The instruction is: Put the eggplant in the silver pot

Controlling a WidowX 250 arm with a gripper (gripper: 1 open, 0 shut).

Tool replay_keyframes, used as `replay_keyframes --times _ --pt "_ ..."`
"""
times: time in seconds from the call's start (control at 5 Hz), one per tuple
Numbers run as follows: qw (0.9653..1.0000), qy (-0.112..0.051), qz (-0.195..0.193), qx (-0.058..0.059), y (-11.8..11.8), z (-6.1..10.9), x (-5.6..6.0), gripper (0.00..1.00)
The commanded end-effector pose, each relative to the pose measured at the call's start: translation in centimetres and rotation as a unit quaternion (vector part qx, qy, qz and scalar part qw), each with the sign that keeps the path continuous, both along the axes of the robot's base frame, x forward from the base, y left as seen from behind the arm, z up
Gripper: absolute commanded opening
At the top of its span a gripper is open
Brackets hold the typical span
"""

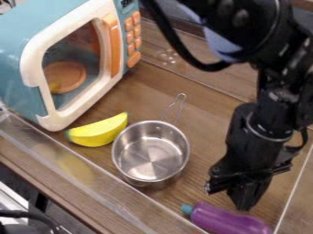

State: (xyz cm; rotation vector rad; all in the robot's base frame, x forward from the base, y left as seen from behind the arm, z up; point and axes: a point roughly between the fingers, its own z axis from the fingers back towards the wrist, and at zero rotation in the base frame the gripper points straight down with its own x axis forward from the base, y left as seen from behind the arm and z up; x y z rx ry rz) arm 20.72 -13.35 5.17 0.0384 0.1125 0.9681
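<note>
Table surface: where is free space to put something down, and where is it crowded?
Free: the wood behind the silver pot, right of the toy microwave. Crowded: the front right, where the gripper hangs just above the eggplant.

A blue and white toy microwave (68, 59) sits far to the upper left of the end effector, its door shut. A yellow banana-shaped toy (98, 131) lies on the wooden table (208, 91), well left of it.

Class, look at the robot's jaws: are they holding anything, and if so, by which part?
Nothing is held. The gripper has its jaws shut and empty, above the eggplant, which lies on the table near the silver pot.
</note>
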Motion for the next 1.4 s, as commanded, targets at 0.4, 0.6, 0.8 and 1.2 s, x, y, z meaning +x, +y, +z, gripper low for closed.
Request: replay_keyframes --times 0.4,0.6,0.8,1.2 --pt "0.9995 0.003 0.027 -0.014 1.9 3.0 -1.5 0.0" --pt "0.9998 0.006 0.01 -0.014 1.7 2.2 -1.2 1.0" --pt "0.9997 0.01 0.017 -0.014 1.1 1.2 -1.0 1.0" --pt "0.9965 0.01 0.081 -0.017 -0.5 -1.8 -1.6 1.0"
